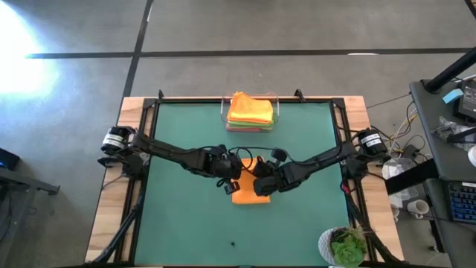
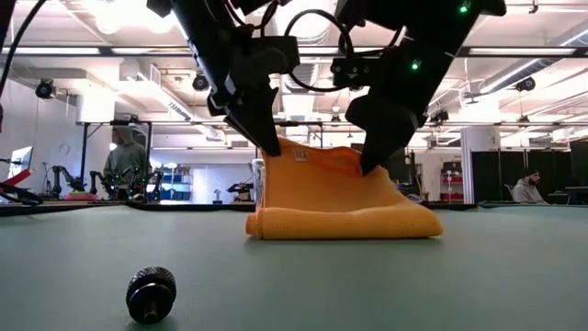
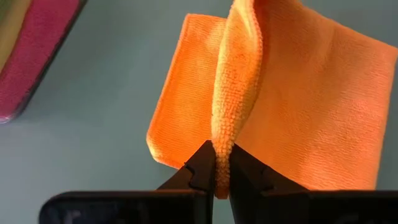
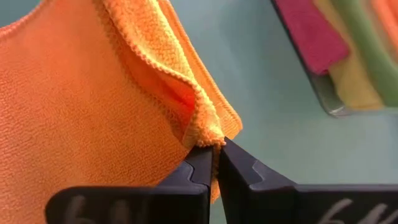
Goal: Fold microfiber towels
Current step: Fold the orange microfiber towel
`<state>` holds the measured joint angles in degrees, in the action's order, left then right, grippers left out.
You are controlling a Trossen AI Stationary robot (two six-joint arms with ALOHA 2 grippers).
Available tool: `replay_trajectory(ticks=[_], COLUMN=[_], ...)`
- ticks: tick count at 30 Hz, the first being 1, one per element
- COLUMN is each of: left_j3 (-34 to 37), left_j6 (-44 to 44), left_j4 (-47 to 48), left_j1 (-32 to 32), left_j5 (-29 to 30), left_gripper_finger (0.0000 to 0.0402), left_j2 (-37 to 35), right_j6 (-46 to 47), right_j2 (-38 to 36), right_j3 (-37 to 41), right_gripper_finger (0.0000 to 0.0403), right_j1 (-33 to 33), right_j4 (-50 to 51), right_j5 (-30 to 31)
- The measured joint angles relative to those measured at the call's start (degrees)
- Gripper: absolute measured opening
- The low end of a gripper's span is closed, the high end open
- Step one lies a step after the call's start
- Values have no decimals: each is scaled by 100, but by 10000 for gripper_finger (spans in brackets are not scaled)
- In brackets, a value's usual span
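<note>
An orange microfiber towel (image 1: 245, 196) lies folded over at the middle of the green table. Its lower layer (image 2: 344, 225) rests flat on the table and its upper layer is raised. My left gripper (image 1: 229, 184) is shut on the raised layer at one end and my right gripper (image 1: 262, 186) is shut on it at the other. In the low view my left gripper (image 2: 274, 147) and my right gripper (image 2: 369, 165) come down from above. Other folded towels (image 1: 251, 110), orange on top, lie stacked at the far edge. My left gripper pinches a bunched edge of the orange towel's upper layer (image 3: 222, 146) between its two fingers, slanting down from the table's left. The cloth there looks doubled. The raised layer hangs slack from the fingers toward the fold on the table. My right gripper pinches a corner of the upper layer (image 4: 208, 138) between its two fingertips, slanting down from the table's right. At least two hemmed edges meet at that corner. The cloth sags below the fingers, its fold end on the table.
A clear tray (image 1: 275, 100) at the far middle holds the stacked towels; pink, yellow and green ones show in it in the right wrist view (image 4: 336, 56). A small black knob (image 2: 151, 292) lies near the front edge. A potted plant (image 1: 343, 246) stands at the near right corner.
</note>
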<state>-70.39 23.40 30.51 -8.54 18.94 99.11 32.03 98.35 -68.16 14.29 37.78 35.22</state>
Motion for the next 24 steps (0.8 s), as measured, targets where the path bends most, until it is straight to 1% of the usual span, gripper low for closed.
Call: replay_trajectory(ticks=[4,14,19,22,24], left_j3=[0,0,0,0,0], left_j6=[26,220,153,147,121], left_j4=[14,66,102,108,108], left_j1=[32,35,34,34,34], left_j5=[4,2,-26,-28,-21], left_gripper_finger=[16,16,20,37,56], left_j2=[0,0,0,0,0], right_j6=[-284,-488,-618,-614,-614], right_j2=[0,0,0,0,0], right_j3=[6,6,6,6,6], right_gripper_finger=[8,14,50,80,98], right_j1=[-101,-374,-479,-518,-555], right_j4=[-208,-340,-435,-439,-441], right_j5=[-261,-341,-756,-821,-821])
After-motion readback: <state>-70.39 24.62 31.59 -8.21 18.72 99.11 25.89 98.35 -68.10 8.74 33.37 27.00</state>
